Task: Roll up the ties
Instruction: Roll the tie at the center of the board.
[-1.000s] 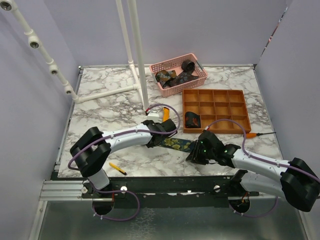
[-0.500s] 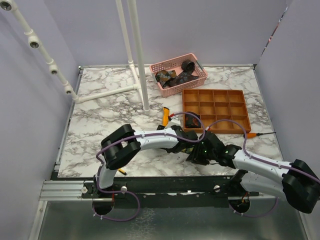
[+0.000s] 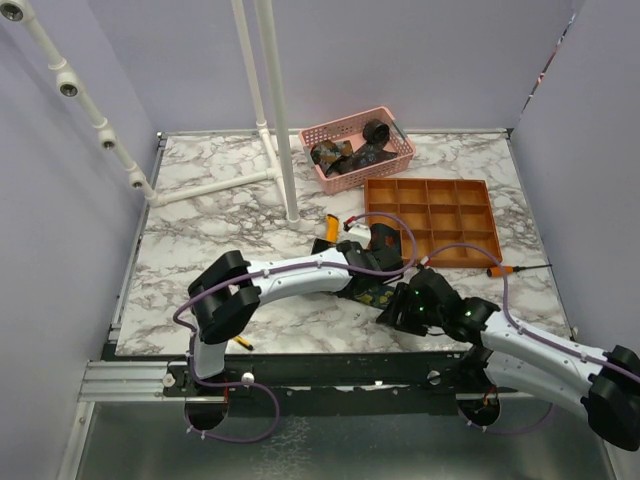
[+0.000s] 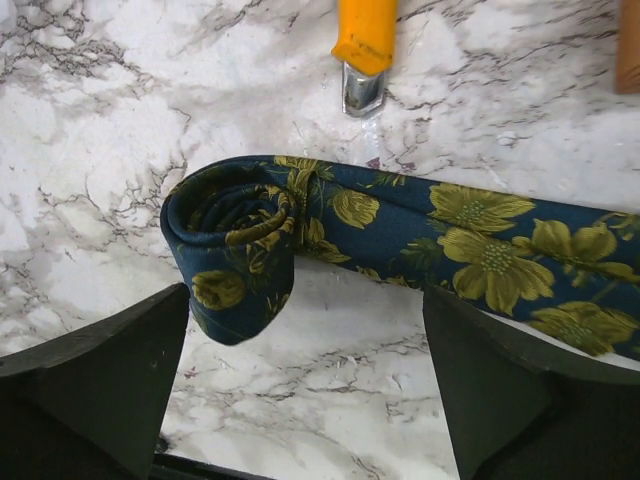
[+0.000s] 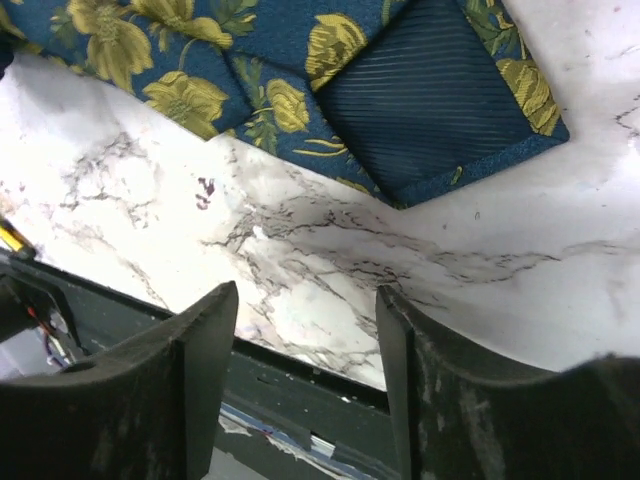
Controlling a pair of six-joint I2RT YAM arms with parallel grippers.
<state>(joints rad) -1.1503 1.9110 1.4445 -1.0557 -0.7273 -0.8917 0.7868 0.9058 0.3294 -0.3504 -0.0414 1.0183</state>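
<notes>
Bright, even light, soft shadows, all views sharp.

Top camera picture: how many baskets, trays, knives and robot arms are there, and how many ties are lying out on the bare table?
Pink basket: 1
Orange divided tray: 1
Orange utility knife: 1
Floral tie on the bare table: 1
Robot arms: 2, the left arm and the right arm
Total: 6
</notes>
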